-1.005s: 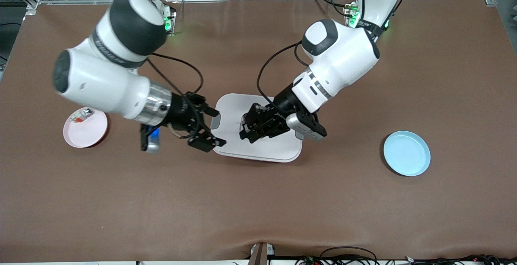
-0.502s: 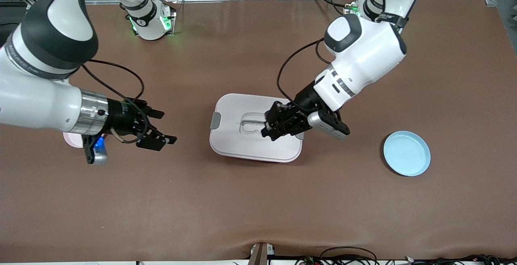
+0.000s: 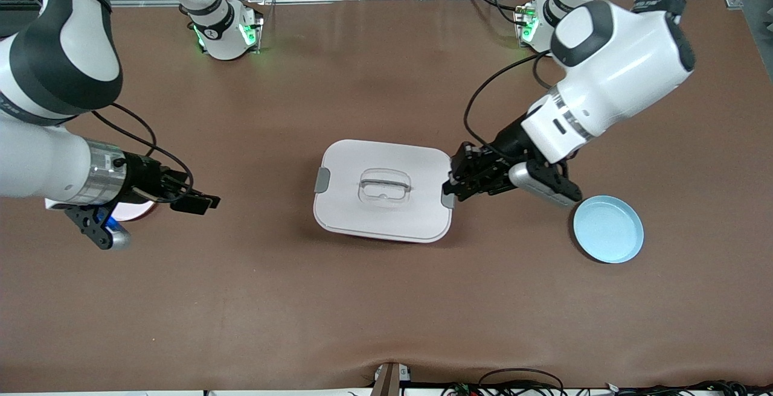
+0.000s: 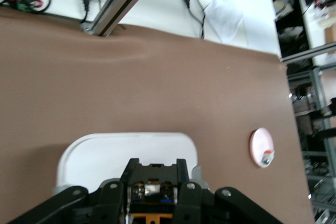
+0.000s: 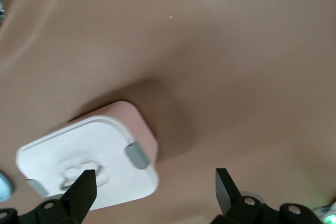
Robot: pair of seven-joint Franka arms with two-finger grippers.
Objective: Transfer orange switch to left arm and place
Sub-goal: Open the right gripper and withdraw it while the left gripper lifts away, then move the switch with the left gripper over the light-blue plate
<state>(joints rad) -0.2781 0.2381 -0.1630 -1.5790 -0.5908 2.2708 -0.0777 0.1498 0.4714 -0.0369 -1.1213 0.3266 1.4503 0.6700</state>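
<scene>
The white box stands at the table's middle. My left gripper hangs over the box's edge at the left arm's end, by a grey clip. In the left wrist view my left gripper is shut on the orange switch, a small dark part with orange below it, above the box. My right gripper is open and empty, high over the table between the box and the pink plate. The right wrist view shows my right gripper spread wide, with the box ahead.
A light blue plate lies toward the left arm's end. The pink plate, mostly hidden under the right arm, shows in the left wrist view with a small silver-white part with a red-orange bit on it.
My right gripper has drawn back from the box toward the pink plate, open. My left gripper has moved from over the box's lid to its edge, toward the blue plate, staying shut.
</scene>
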